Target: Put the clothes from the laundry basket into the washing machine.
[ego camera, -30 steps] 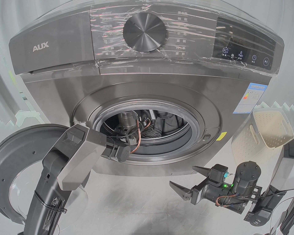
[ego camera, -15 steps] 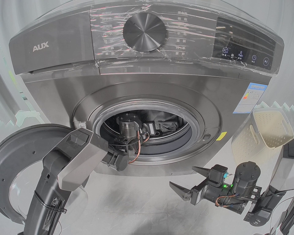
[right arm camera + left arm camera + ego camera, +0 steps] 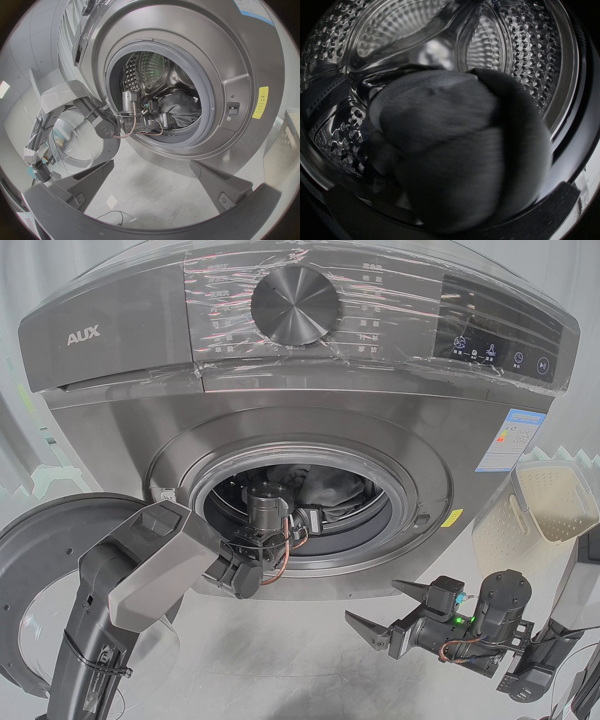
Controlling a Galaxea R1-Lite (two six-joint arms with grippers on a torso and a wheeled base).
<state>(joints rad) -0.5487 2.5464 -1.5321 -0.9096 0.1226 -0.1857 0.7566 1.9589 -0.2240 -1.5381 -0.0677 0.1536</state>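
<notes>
Over grey floor (image 3: 281,652) the right pincer (image 3: 371,598) hangs wide open; left pincer (image 3: 171,118), grip unclear, meets clothes (image 3: 182,106) in the washing machine (image 3: 312,421).

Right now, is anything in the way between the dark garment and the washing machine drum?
Nothing visible. The door is swung wide open to the left, and the dark garment is already inside the drum, past the opening's ring. The right gripper hangs open low in front of the washing machine, clear of the opening.

I see left arm (image 3: 156,552) and cloth (image 3: 328,484) blocking the drum mouth (image 3: 403,490); floor (image 3: 281,646) by right gripper (image 3: 371,599) free.
</notes>
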